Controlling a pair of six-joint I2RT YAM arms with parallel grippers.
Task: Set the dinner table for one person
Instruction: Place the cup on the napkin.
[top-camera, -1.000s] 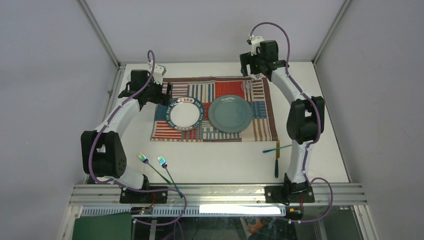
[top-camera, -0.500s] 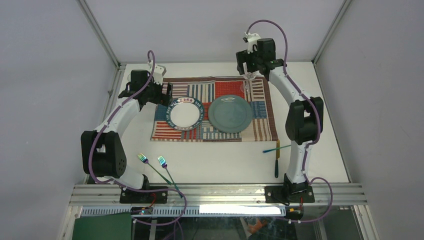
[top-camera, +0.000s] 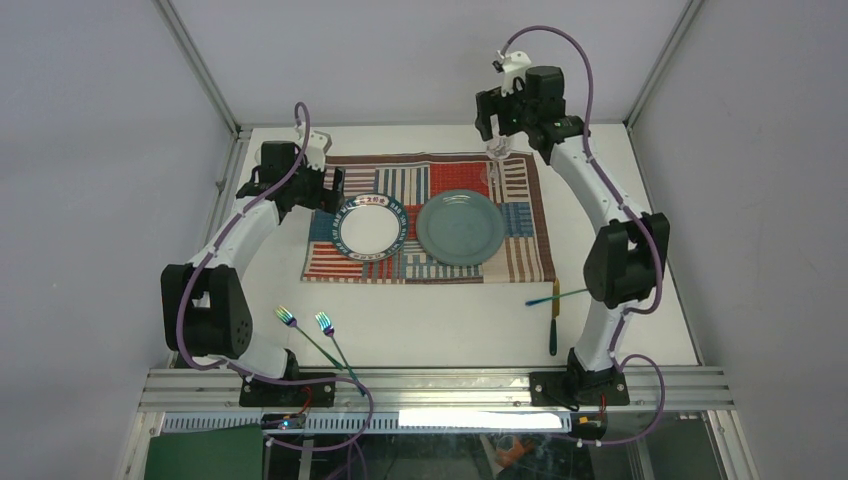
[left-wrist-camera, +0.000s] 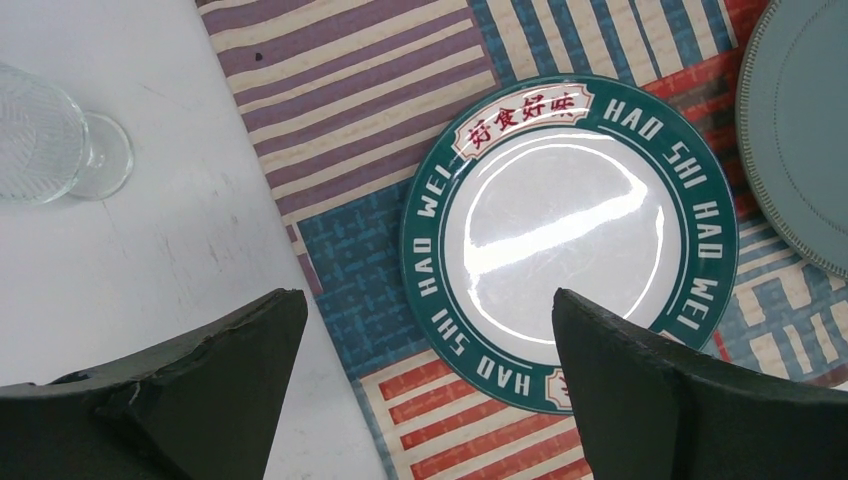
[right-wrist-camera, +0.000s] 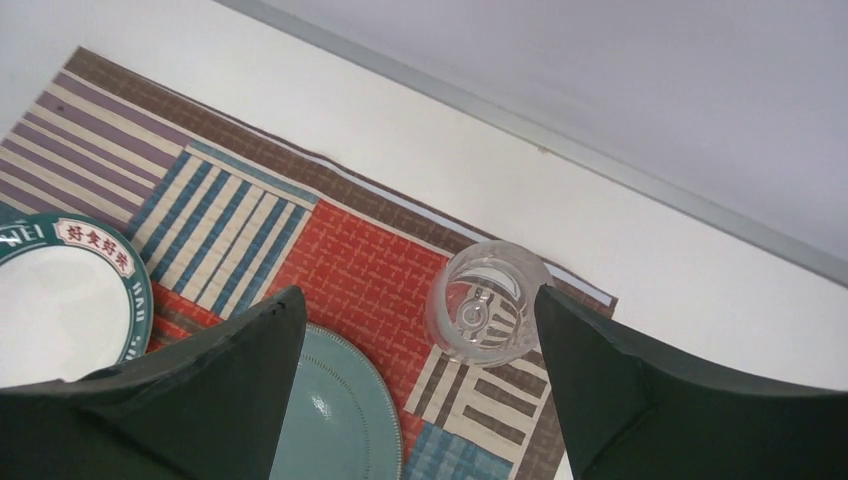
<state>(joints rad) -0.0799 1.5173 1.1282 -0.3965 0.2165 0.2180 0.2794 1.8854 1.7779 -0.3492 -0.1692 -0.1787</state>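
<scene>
The tabletop (top-camera: 450, 330) I am setting lies white and flat under both my arms, framed by rails, with the striped placemat (top-camera: 330, 262) spread across its far half. My right claw (right-wrist-camera: 418, 300) hangs over the mat's far right corner with its jaws wide apart and nothing between them. Directly beneath it stands an upright glass (right-wrist-camera: 487, 300), just beyond the teal plate (top-camera: 460, 228). I judge that glass to be the step in hand. If I take it, I should come straight down with one finger on each side of the bowl and close gently. It is clear, smooth and top-heavy, so a skewed approach could tip it onto the plate or off the mat's edge. My left claw (left-wrist-camera: 428, 300) is also spread and holds nothing, low over the mat's left edge beside the green-rimmed white plate (top-camera: 369, 227). Counting: one mat and two plates, set side by side and close together. There are two glasses, the second glass (left-wrist-camera: 35, 135) off the mat on bare tabletop to the left. Two forks (top-camera: 285, 318) lie near my left base. By my right base a teal utensil (top-camera: 555, 296) crosses a dark-handled utensil (top-camera: 552, 335), kinds unclear.
</scene>
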